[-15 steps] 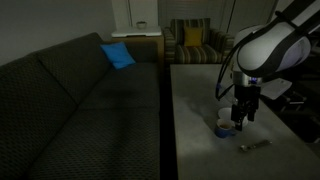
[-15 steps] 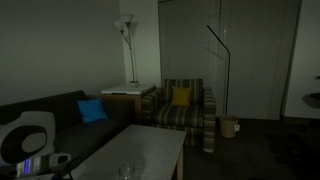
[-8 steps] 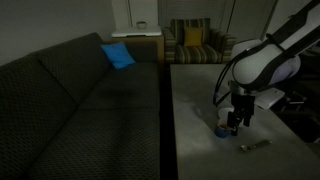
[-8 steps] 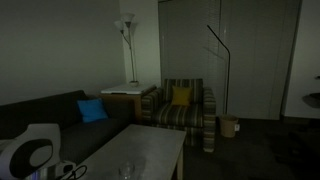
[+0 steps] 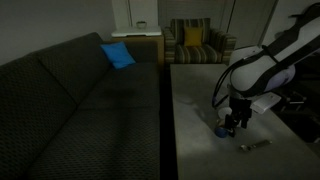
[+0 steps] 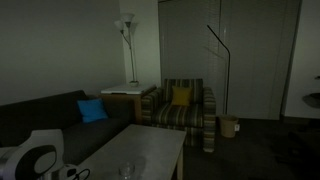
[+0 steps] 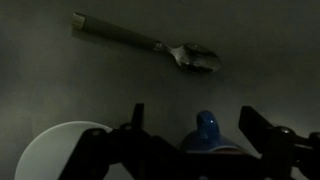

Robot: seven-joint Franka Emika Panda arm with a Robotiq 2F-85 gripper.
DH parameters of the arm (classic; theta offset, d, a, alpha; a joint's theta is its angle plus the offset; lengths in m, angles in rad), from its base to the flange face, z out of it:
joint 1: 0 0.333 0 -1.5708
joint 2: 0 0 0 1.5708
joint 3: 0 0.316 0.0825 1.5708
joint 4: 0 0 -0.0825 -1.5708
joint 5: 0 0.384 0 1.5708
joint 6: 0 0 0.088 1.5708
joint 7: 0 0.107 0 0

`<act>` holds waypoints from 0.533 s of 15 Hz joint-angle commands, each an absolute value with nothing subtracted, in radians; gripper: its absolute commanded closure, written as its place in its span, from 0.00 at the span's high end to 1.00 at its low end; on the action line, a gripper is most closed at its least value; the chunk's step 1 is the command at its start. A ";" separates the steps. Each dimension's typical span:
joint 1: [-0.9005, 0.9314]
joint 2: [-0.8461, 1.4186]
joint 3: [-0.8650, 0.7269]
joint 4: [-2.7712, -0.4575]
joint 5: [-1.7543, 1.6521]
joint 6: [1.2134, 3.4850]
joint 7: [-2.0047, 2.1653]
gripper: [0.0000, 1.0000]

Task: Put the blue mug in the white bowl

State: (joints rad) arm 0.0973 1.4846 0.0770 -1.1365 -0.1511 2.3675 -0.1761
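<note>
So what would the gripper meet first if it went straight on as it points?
Most likely the blue mug: it sits between the open fingers of the gripper in the wrist view, the white bowl off to one side. Depth is unclear.

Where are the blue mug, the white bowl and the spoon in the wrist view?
blue mug [image 7: 206,135], wrist view, on its visible blue part.
white bowl [image 7: 55,150], wrist view, on its pale inner surface.
spoon [image 7: 195,57], wrist view, on its scoop end.
</note>
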 commanded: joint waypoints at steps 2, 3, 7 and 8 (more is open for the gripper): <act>0.111 1.483 0.064 -1.134 -0.140 2.370 -0.177 0.64; 0.112 1.483 0.065 -1.135 -0.140 2.369 -0.179 0.55; 0.116 1.483 0.065 -1.137 -0.141 2.367 -0.179 0.27; 0.118 1.483 0.065 -1.138 -0.141 2.367 -0.179 0.21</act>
State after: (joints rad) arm 0.1066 1.4833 0.0770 -1.1365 -0.1511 2.3669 -0.1761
